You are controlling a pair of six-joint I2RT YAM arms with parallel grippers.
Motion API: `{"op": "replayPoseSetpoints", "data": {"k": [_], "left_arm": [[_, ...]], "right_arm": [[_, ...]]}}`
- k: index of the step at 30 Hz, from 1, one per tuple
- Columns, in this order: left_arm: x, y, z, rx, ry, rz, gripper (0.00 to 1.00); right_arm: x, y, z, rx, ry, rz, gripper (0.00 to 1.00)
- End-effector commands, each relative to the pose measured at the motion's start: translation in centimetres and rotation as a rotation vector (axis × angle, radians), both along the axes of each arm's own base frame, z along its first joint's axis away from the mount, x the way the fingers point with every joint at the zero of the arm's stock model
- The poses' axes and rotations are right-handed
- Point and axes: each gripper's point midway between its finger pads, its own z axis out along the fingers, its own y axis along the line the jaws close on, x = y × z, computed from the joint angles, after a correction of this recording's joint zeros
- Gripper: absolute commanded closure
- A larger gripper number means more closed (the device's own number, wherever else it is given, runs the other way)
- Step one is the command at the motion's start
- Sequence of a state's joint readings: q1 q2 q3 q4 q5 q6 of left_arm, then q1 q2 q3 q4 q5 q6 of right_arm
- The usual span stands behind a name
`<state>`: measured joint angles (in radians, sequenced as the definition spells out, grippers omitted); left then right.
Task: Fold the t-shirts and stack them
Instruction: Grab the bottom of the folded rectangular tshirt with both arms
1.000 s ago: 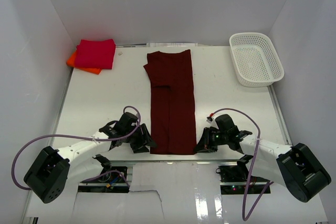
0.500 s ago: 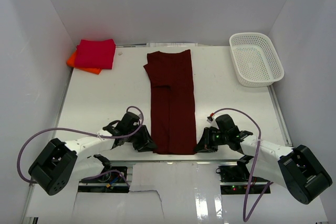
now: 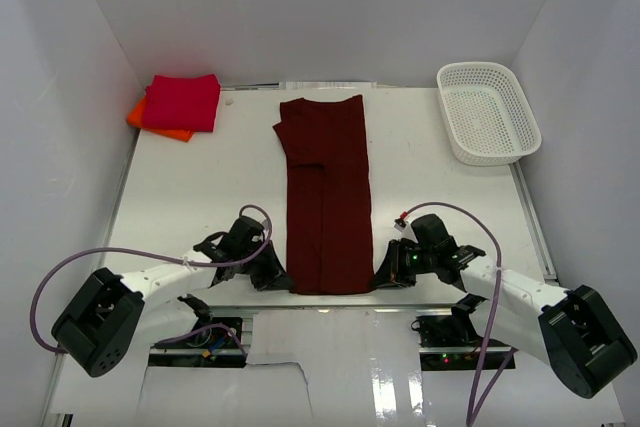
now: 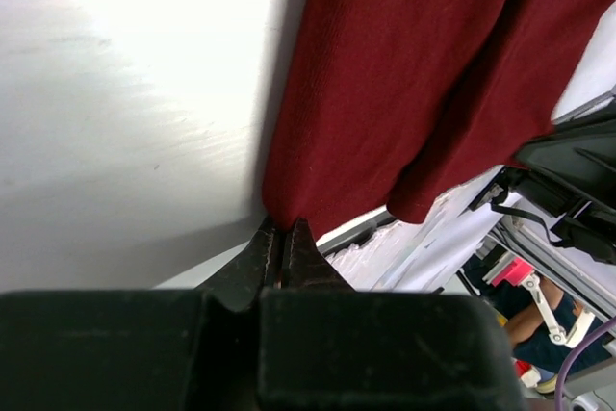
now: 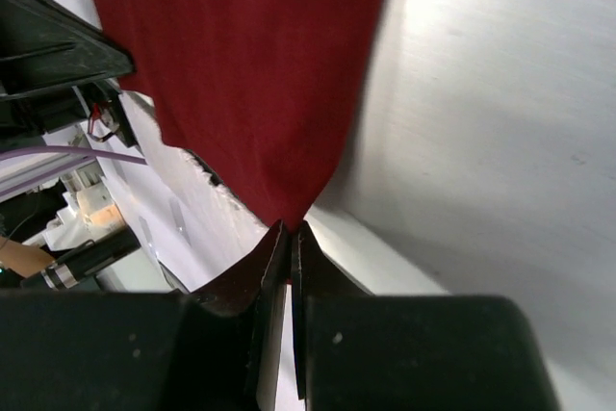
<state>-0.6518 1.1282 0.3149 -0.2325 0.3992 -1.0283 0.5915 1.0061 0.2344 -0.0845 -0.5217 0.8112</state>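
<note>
Top external: left end effector [image 3: 287,281], right end effector [image 3: 379,283] each pinching maroon t-shirt [image 3: 325,197] near corner; basket [image 3: 452,132] far right

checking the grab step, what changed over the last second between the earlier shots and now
The left gripper slid in to the near left corner of the maroon t-shirt and shut on it. The right gripper stayed shut on the near right corner. The shirt still lies flat; the crimson t-shirt on the orange one and the white basket did not move.
</note>
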Motion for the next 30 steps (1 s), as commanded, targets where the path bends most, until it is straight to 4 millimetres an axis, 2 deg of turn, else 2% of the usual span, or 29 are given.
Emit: {"op": "replayPoseSetpoints", "data": {"k": [1, 6, 12, 21, 30], "left_arm": [[-1.8, 3.1, -2.0, 0.157, 0.051, 0.005, 1.0], [-0.1, 2.3, 0.4, 0.151, -0.003, -0.003, 1.0], [0.8, 1.2, 2.0, 0.123, -0.012, -0.023, 1.0], [3.4, -0.3, 5.2, 0.1, -0.066, -0.029, 1.0], [6.0, 0.5, 7.3, 0.08, -0.11, 0.019, 1.0]], "right_arm": [[0.9, 0.4, 2.1, 0.002, -0.051, 0.021, 0.92], [1.4, 0.9, 3.5, 0.009, -0.066, 0.042, 0.92], [1.6, 1.3, 4.4, 0.02, -0.07, 0.063, 0.92], [2.1, 1.8, 5.7, 0.033, -0.083, 0.093, 0.92], [4.0, 2.7, 7.4, 0.039, -0.127, 0.105, 0.92]]}}
